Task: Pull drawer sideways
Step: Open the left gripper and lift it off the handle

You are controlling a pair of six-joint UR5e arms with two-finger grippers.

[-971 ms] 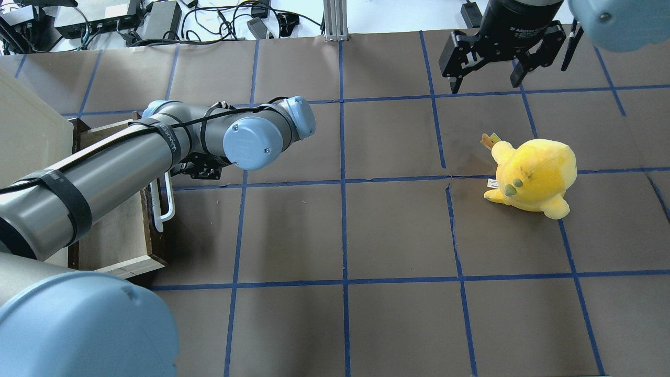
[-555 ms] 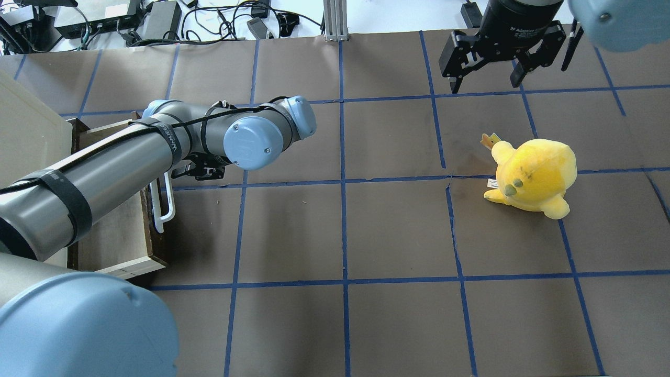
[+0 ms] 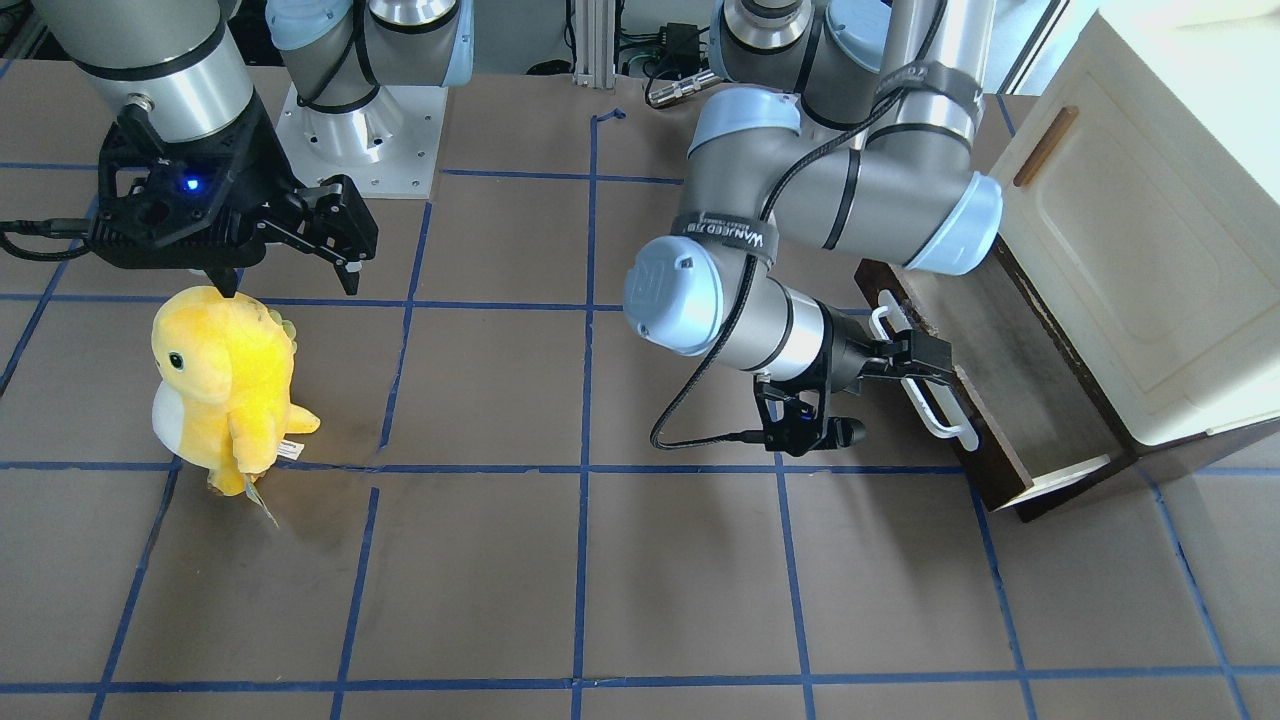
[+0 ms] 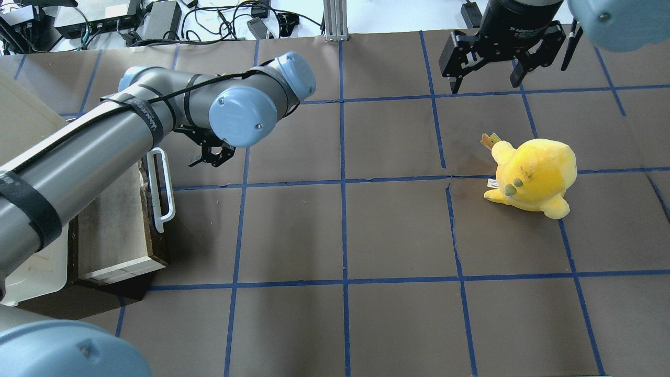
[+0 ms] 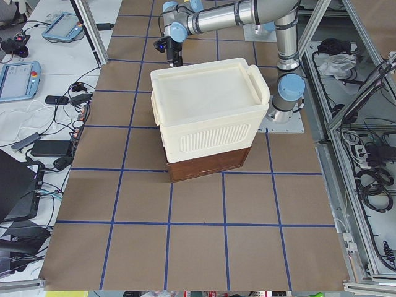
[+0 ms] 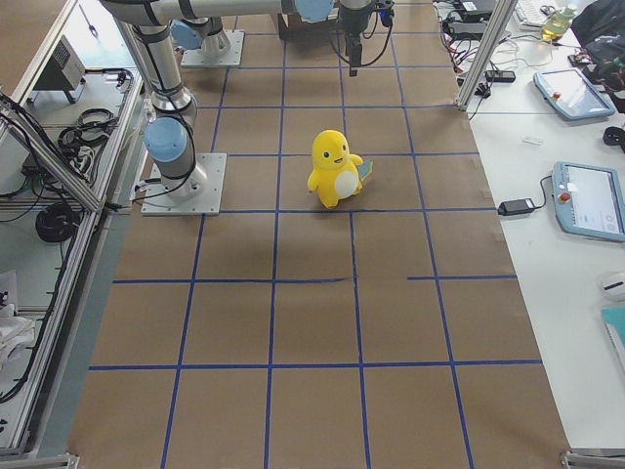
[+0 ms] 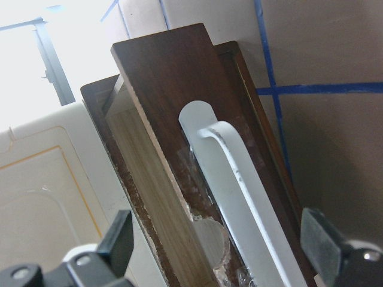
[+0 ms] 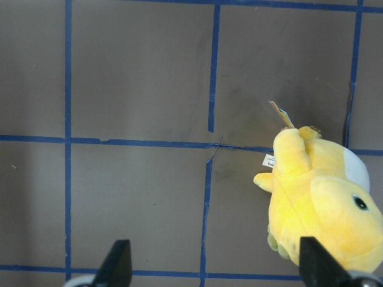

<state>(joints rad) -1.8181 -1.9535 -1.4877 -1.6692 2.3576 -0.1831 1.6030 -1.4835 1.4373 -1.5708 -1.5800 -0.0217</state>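
Note:
The dark brown drawer (image 4: 112, 225) stands pulled out from under the cream cabinet (image 4: 26, 136), and its pale floor (image 3: 1000, 380) shows. Its long white bar handle (image 4: 159, 189) runs along the chipped front (image 7: 173, 119). My left gripper (image 4: 212, 157) is open, just off the far end of the handle (image 3: 925, 395). In the left wrist view the handle (image 7: 239, 179) lies between the spread fingers, untouched. My right gripper (image 4: 487, 78) is open and empty, hanging above the table at the far right.
A yellow plush toy (image 4: 534, 175) stands on the brown mat with blue tape lines, just below the right gripper (image 3: 290, 275); it also shows in the right wrist view (image 8: 323, 203). Cables and boxes lie beyond the table's far edge (image 4: 157, 21).
My left arm has lifted and swung toward the far side. Its gripper has come away from the handle. The drawer and the right arm have stayed where they were.

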